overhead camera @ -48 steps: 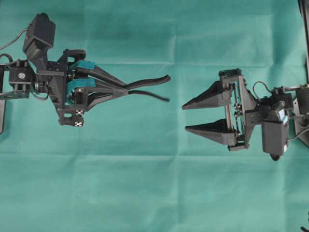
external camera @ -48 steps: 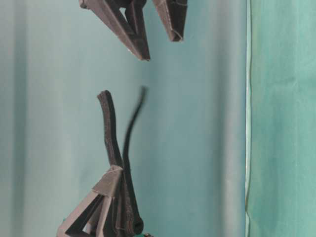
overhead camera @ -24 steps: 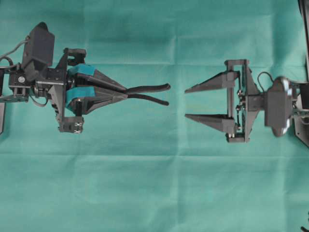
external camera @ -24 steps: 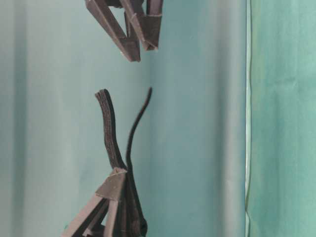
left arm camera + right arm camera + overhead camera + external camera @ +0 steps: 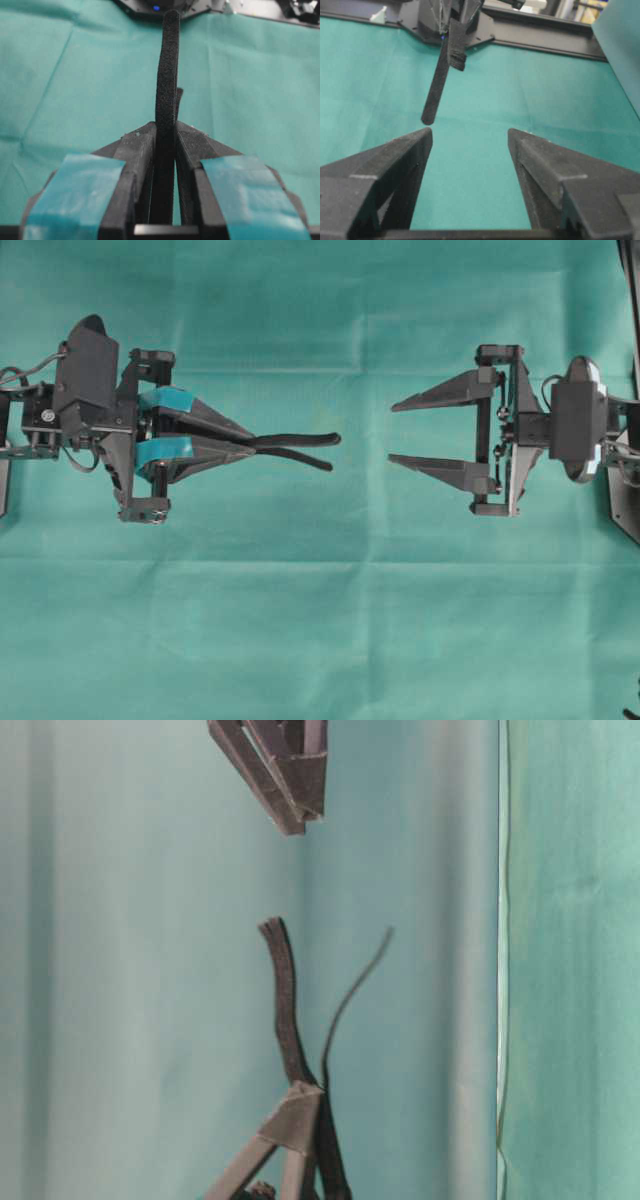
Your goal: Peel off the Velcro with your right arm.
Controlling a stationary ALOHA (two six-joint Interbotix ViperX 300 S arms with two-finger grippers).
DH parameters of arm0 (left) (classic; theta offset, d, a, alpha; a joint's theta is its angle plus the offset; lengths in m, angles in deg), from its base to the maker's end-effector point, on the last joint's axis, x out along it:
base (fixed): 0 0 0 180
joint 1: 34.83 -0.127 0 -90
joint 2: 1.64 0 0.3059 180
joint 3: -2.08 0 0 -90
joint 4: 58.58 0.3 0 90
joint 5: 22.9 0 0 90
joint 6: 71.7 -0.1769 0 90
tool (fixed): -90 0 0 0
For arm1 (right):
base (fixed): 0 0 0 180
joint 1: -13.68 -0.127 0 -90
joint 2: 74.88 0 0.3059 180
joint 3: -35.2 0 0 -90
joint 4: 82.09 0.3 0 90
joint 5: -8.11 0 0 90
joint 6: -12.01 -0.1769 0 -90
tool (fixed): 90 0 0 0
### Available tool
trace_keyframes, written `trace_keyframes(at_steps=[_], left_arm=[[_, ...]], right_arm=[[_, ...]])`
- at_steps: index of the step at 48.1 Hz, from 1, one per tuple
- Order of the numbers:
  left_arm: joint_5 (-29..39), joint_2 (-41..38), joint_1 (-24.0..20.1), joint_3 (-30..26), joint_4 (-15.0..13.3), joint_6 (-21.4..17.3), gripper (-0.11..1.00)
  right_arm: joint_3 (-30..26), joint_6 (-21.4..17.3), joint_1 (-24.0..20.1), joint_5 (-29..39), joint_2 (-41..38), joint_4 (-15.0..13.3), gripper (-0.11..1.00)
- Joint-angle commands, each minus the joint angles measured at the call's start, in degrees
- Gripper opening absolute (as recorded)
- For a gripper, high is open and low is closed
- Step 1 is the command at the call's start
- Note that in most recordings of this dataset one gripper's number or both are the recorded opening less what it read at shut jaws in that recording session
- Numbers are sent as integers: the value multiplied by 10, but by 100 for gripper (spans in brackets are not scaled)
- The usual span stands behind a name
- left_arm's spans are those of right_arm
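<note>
Overhead view: my left gripper [image 5: 250,445], the one with teal-taped fingers, is clamped on the Velcro [image 5: 300,446] and holds it out level above the green cloth [image 5: 320,640], toward the middle of the scene. The strap's free end has already split into two tails that fork apart. My right gripper [image 5: 392,432] faces it with its plain dark fingers spread and nothing between them, well short of the strap and touching neither tail.

From my left wrist camera, the strap [image 5: 166,80] stands on edge, pinched between the two fingers, with the thinner layer peeking out just behind it. My right wrist camera shows the two tails [image 5: 442,65] hanging ahead of the spread fingers, nearer the left one than the centre of the gap.

The risk, as I judge it, lies in the approach. The tails sit close together, so closing carelessly could trap both layers and peel nothing. The thin tail looks limp and could be pushed aside by a fingertip. A pull that outmatches my left grip might also drag the whole strap free.
</note>
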Motion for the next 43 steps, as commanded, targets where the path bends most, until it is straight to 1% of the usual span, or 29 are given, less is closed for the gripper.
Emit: trace_keyframes(at_steps=[1,9,36,43], left_arm=[[-5,4,1,-2,1,0,10],[-5,1,1,4,1,0,10],[2,-54,-1,12,1,0,10],[2,-66,-7,16,2,0,10]], right_arm=[[-4,-1,0,-6,7,2,28],[1,-1,1,-6,7,1,28],[30,-1,1,-18,7,0,28],[39,-1,0,-18,7,0,28]])
